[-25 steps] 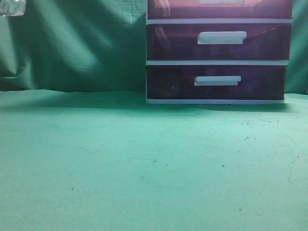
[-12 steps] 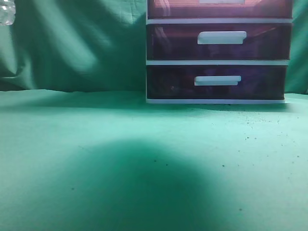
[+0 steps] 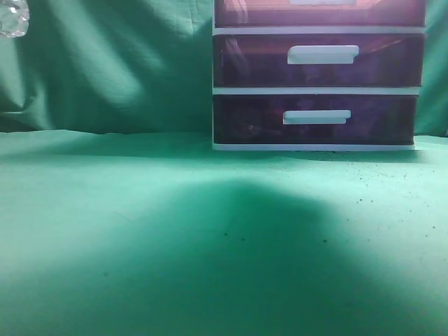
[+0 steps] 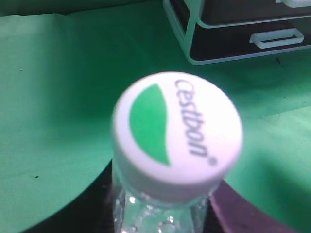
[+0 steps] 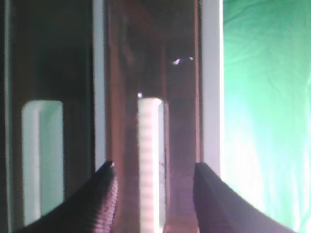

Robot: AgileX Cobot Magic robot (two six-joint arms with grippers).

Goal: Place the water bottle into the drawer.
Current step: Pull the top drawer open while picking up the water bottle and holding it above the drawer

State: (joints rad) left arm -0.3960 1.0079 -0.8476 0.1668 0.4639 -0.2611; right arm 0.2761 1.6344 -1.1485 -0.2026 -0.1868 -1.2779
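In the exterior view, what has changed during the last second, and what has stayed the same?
A wide dark shadow has spread over the green cloth in front, moving toward the drawer unit. The water bottle, seen only at the top left corner, shifted a little left, then slightly back. The drawer unit has not moved, and its middle and lowest drawers are shut as before.
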